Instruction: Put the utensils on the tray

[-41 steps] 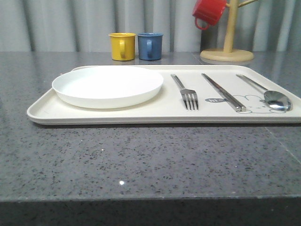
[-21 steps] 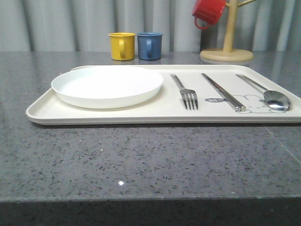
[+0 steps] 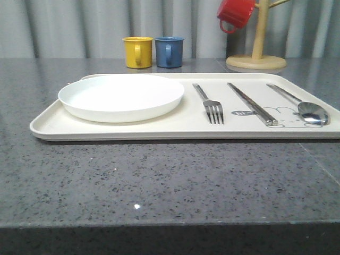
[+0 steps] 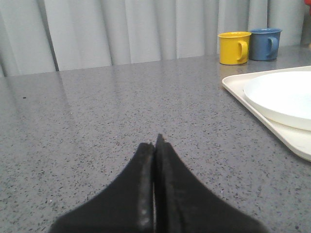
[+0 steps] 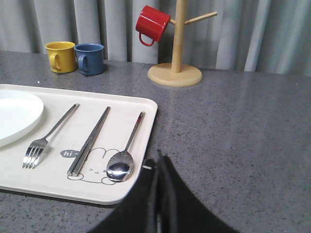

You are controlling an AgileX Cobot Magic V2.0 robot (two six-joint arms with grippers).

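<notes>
The cream tray lies across the grey table. On its right half lie a silver fork, a pair of chopsticks and a spoon, side by side over the rabbit print. My right gripper is shut with nothing in it, low beside the tray's near right corner. Off the tray's left side, my left gripper is shut and empty over bare table.
A round white plate fills the tray's left half. Yellow and blue mugs stand behind the tray. A wooden mug tree with a red mug stands at the back right.
</notes>
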